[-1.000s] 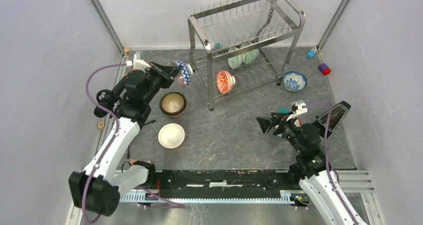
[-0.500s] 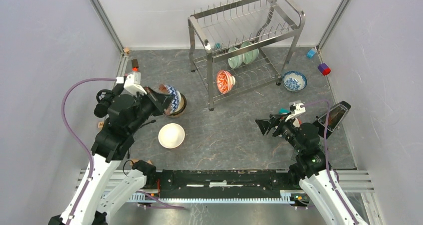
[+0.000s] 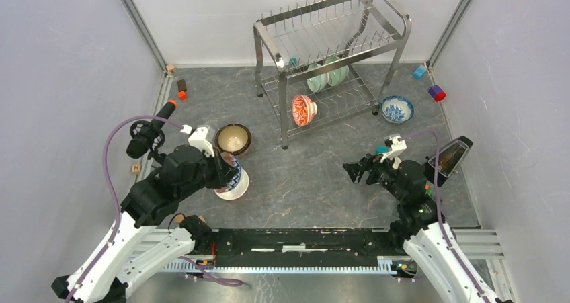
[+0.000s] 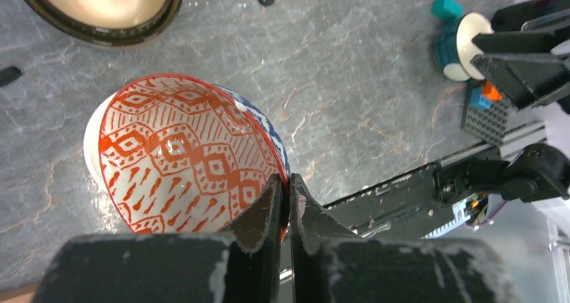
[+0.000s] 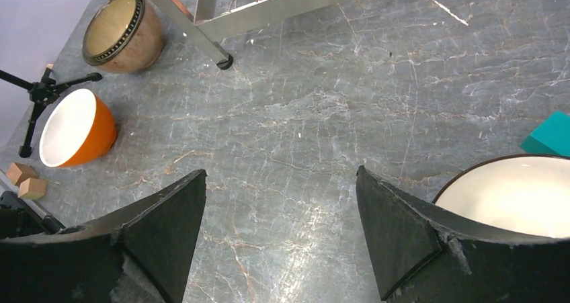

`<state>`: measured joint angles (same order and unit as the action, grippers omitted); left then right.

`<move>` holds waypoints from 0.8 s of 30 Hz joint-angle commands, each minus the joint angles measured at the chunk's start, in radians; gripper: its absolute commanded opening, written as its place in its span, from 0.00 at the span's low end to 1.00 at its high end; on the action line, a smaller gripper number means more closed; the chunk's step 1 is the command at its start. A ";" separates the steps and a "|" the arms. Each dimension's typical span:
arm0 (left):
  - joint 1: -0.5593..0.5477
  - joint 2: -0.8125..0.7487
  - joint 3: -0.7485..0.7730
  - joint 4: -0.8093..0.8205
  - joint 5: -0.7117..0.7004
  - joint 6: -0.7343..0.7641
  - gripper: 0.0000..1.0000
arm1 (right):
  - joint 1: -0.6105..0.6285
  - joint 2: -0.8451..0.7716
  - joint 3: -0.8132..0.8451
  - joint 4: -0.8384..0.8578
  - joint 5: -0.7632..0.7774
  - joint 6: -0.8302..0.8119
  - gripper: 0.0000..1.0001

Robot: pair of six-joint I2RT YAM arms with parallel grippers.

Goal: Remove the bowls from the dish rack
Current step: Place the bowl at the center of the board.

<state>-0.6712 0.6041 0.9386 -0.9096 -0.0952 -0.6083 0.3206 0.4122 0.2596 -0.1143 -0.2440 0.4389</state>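
My left gripper [image 4: 288, 182] is shut on the rim of a red-orange patterned bowl [image 4: 181, 155] with a blue zigzag outside [image 3: 230, 170]. That bowl hangs tilted over the white bowl [image 3: 235, 189]; I cannot tell whether they touch. The dark brown bowl [image 3: 233, 139] stands just behind them. The dish rack [image 3: 390, 14] holds two pale green bowls [image 3: 326, 76] and a red-orange bowl [image 3: 303, 110] on its lower tier. A blue-and-white bowl [image 3: 397, 109] sits on the table to the rack's right. My right gripper [image 3: 355, 170] hangs open over bare table [image 5: 281, 175].
Blue [image 3: 419, 71] and purple-red [image 3: 437, 93] blocks lie at the back right. A black tablet-like object [image 3: 450, 156] leans beside the right arm. A cream-inside bowl [image 5: 517, 195] and a teal block [image 5: 548, 135] lie close to my right finger. Small blocks [image 3: 181, 85] sit at the left.
My left arm carried the patterned bowl from beside the rack toward the near edge, past the dark brown bowl, to over the white bowl. The right gripper barely moved.
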 commanded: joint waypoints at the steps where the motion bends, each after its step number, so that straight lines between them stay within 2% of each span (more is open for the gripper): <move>1: -0.022 -0.001 -0.001 -0.013 0.004 0.019 0.02 | 0.006 0.030 0.012 0.020 -0.013 -0.012 0.87; 6: -0.072 0.032 -0.001 -0.017 -0.008 0.015 0.02 | 0.006 0.076 0.014 0.028 -0.030 -0.025 0.86; 11: -0.165 0.097 0.026 -0.016 -0.084 0.001 0.02 | 0.005 0.141 0.036 0.009 -0.063 -0.055 0.86; 20: -0.503 0.304 0.131 -0.037 -0.336 -0.029 0.02 | 0.006 0.228 0.023 0.049 -0.075 -0.057 0.84; 24: -0.581 0.429 0.143 0.022 -0.374 0.003 0.02 | 0.013 0.244 0.024 0.054 -0.080 -0.033 0.83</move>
<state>-1.1904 0.9535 1.0325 -0.9661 -0.3580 -0.6136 0.3237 0.6506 0.2596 -0.1135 -0.3065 0.3965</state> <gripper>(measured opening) 0.108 0.835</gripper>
